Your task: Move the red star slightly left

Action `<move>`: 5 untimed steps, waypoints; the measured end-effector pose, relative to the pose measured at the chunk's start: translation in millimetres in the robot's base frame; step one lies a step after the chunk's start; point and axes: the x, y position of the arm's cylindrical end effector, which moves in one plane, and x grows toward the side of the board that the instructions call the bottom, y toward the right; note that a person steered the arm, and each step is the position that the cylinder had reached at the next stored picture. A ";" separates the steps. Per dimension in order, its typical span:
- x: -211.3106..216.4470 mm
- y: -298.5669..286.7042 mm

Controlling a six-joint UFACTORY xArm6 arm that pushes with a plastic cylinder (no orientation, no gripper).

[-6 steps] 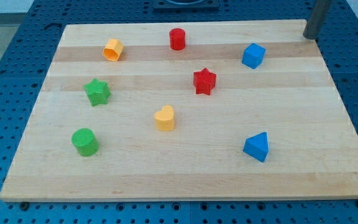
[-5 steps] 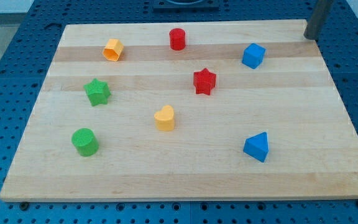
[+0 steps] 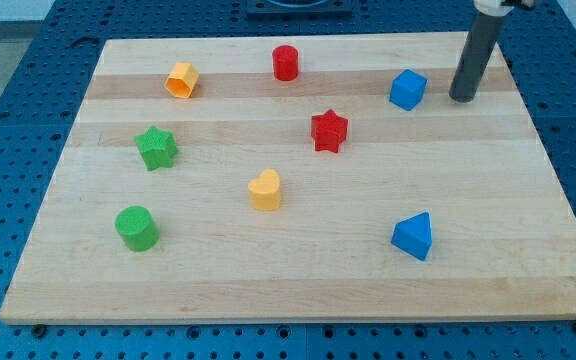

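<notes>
Red star (image 3: 329, 131) near board centre, untouched. Rod tip (image 3: 461, 99) bare, touching nothing, on board just right of blue cube (image 3: 407, 89). Best route: skirt below cube, reach star's right side, nudge gently leftward, stop early

blue cube (image 3: 407, 89), yellow heart (image 3: 265, 189), green star (image 3: 156, 148)

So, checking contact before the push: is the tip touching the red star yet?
No, my tip stands apart, up and to the view's right of the red star, beside the blue cube.
</notes>
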 end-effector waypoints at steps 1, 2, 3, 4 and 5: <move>23.2 -0.7; 59.9 -49.7; 76.0 -133.3; 74.4 -166.7; 74.1 -176.6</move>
